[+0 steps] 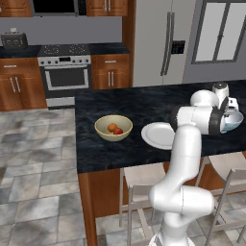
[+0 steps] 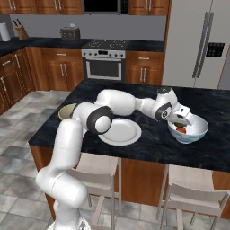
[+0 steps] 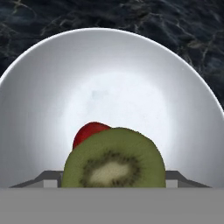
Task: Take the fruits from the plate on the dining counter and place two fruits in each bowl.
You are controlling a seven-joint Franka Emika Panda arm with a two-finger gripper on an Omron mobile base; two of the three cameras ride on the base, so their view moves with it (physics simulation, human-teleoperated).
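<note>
Green cut kiwi half (image 3: 113, 159) sits held between the closed hand (image 2: 181, 120), light, soft, slick; grip its sides | tan-yellow bowl (image 1: 113, 128): orange, red fruit | white plate (image 1: 158, 135) bare | white bowl (image 2: 188, 129): red fruit (image 3: 89, 132) | black tabletop (image 2: 148, 143)

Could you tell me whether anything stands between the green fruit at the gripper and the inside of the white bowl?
Nothing visible does: the green fruit hangs over the open white bowl, where one red fruit already lies.

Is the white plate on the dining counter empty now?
Empty: the white plate shows a bare surface in both base views, with no fruit on it.
</note>
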